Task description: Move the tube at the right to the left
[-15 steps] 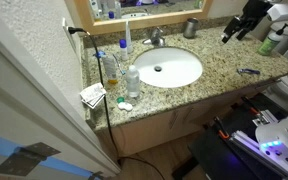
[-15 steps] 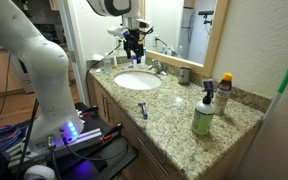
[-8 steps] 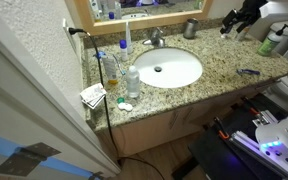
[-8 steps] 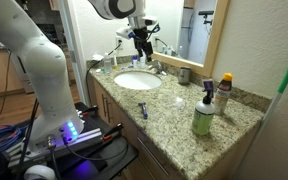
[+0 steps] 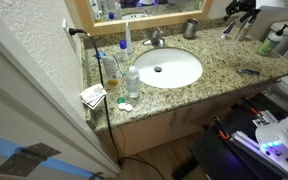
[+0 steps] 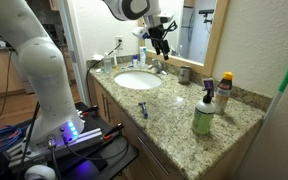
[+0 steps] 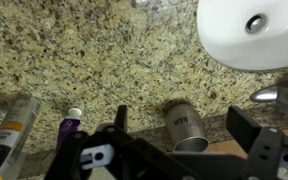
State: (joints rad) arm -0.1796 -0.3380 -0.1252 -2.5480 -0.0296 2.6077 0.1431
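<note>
**counter_guy:** When I paused it and read the wrist view left to right, the silver-grey plastic tube [image 7: 14, 125] was at the far left of the speckled granite counter [image 7: 104, 50]. A small purple bottle with a white cap [image 7: 69, 124] stood just beside it, then came the brushed-metal cup [image 7: 184, 125], then the white oval sink [image 7: 249, 30]. The black Robotiq gripper [image 6: 163, 45] hung above the counter with its jaws spread wide and nothing in them.

**sinkwatcher:** Yeah, that purple bottle was what worried me. With the jaws that wide, one side could easily have come down on it and tipped it over. I couldn't tell if the tube was upright or leaning either, so a squeeze off-centre might have squirted it sideways.

**counter_guy:** The cup looked like trouble too. It sat right under the wrist, so a low sweep toward the tube could have clipped it. And hauling the tube across the sink risked bumping the chrome faucet [image 7: 279, 96].
</note>
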